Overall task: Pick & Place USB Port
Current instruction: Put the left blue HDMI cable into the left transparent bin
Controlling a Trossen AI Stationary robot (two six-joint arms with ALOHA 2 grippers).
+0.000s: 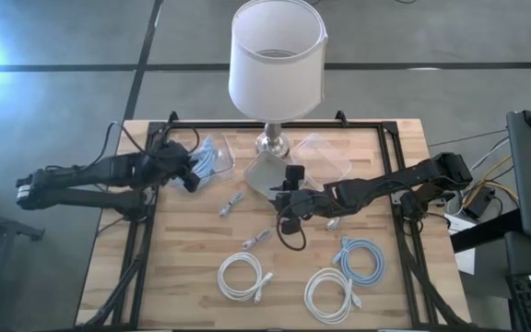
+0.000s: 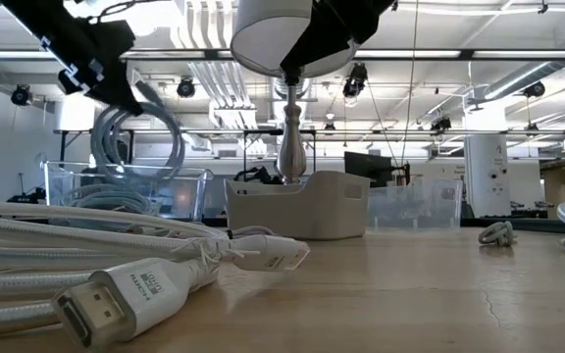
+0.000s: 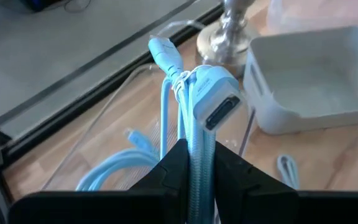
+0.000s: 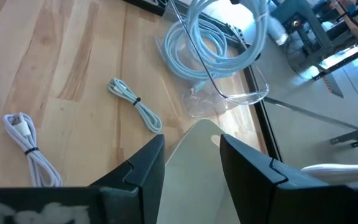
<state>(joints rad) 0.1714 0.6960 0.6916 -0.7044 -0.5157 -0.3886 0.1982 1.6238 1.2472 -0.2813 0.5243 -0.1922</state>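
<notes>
**Mia:** Where is the blue cable [image 3: 194, 134]?

**Sam:** The left claw [image 3: 194, 163] has it, pinched tight near the plug. It hangs over the clear tray [image 1: 212, 159], just left of the lamp [image 1: 276, 63].

**Mia:** Is it hard to hold?

**Sam:** I think it is light and floppy. The loops swing, so holding the tied bunch by the plug end looks best. The plug is the only stiff part.

**Mia:** And the right claw [image 4: 191, 155]?

**Sam:** It is open with nothing in it. It sits over the white tub [image 1: 270, 173], right in front of the lamp.

**Mia:** What does the top view miss?

**Sam:** The left wrist view shows the plug and the tie up close. The top view shows more cables [image 1: 284, 278] on the bench [image 1: 404, 290], far in front of the lamp.
</notes>
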